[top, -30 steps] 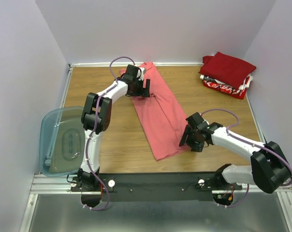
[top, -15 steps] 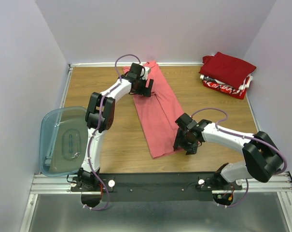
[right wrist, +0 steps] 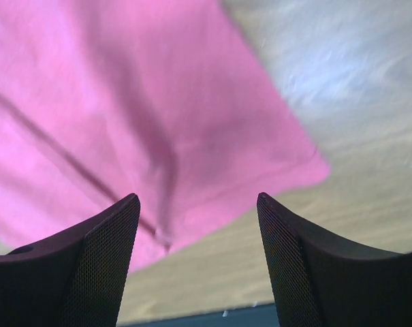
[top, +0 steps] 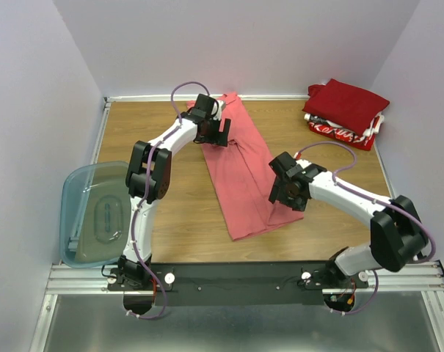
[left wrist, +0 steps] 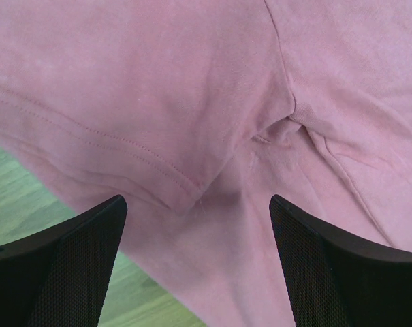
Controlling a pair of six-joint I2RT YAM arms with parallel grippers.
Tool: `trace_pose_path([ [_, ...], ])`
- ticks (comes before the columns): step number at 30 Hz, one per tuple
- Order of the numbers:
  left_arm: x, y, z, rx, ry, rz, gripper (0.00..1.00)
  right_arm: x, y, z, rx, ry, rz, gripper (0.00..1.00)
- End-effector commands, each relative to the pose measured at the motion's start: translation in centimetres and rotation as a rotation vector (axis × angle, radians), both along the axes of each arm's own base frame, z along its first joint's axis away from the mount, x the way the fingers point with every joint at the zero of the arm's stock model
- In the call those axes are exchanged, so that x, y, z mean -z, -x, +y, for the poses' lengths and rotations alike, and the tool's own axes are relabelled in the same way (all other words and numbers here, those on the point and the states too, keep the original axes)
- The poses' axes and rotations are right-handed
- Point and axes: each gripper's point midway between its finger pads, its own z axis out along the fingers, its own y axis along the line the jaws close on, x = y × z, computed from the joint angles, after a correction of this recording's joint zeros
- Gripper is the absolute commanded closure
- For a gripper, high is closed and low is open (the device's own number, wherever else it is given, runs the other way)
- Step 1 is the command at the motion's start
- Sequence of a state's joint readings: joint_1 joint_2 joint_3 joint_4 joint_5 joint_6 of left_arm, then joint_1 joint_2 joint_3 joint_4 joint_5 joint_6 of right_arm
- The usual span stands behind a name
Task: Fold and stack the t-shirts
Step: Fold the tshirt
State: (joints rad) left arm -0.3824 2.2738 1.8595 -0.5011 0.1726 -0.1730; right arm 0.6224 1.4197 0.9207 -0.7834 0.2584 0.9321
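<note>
Top external: one salmon-pink shirt [top: 244, 172] lies central, two red shirts [top: 348, 104] stacked at two o'clock; left fingers [left wrist: 56, 272] and right fingers [right wrist: 62, 266] spread open.

Table: wooden top [top: 163, 213], walls close behind and at both sides.
Salmon-pink t-shirt [top: 244, 176]: long folded strip, lying diagonally mid-table.
Stack: red t-shirt with white print [top: 339, 132] on the wood, dark red t-shirt [top: 348, 103] on top, well right of the salmon-pink t-shirt.
Plastic bin [top: 97, 213]: well left of it, at the table's edge.
</note>
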Motion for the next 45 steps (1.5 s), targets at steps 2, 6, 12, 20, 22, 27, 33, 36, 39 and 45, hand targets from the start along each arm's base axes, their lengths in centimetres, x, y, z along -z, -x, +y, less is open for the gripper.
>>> trace_pose_path([
  [2,-2.5,0.4,-0.5,-0.022,0.043,-0.022,0.07,1.1,-3.5,-1.8,-0.009,0.085,-0.072,0.23],
  [6,-1.6,0.4,-0.6,-0.031,0.046,-0.007,0.07,2.6,-3.5,-1.7,-0.025,0.085,-0.064,0.23],
  [12,-0.5,0.1,-0.6,-0.037,0.045,-0.007,0.07,5.1,-0.4,-1.7,-0.028,0.017,0.009,0.23],
  [20,1.1,0.7,-0.5,-0.028,0.039,0.013,0.07,8.2,6.3,-2.5,-0.023,-0.058,0.183,0.26],
  [22,1.5,1.3,-0.2,-0.026,0.031,0.022,0.07,8.1,7.2,-2.1,0.003,-0.1,0.194,0.27],
  [27,1.8,2.0,0.3,-0.019,0.021,0.022,0.07,7.5,9.3,-1.0,0.029,-0.171,0.205,0.27],
  [33,1.7,2.1,-0.3,0.02,0.039,0.014,0.07,7.1,9.7,-0.5,0.008,-0.178,0.213,0.27],
  [36,1.6,2.0,-0.7,0.037,0.053,0.012,0.07,6.8,9.7,0.3,0.009,-0.183,0.217,0.27],
  [39,1.6,1.9,-0.9,0.048,0.06,0.009,0.07,6.5,9.6,1.0,0.002,-0.187,0.21,0.27],
  [45,0.5,1.6,-1.0,0.054,0.07,-0.01,0.07,6.0,9.3,1.5,-0.016,-0.19,0.193,0.28],
])
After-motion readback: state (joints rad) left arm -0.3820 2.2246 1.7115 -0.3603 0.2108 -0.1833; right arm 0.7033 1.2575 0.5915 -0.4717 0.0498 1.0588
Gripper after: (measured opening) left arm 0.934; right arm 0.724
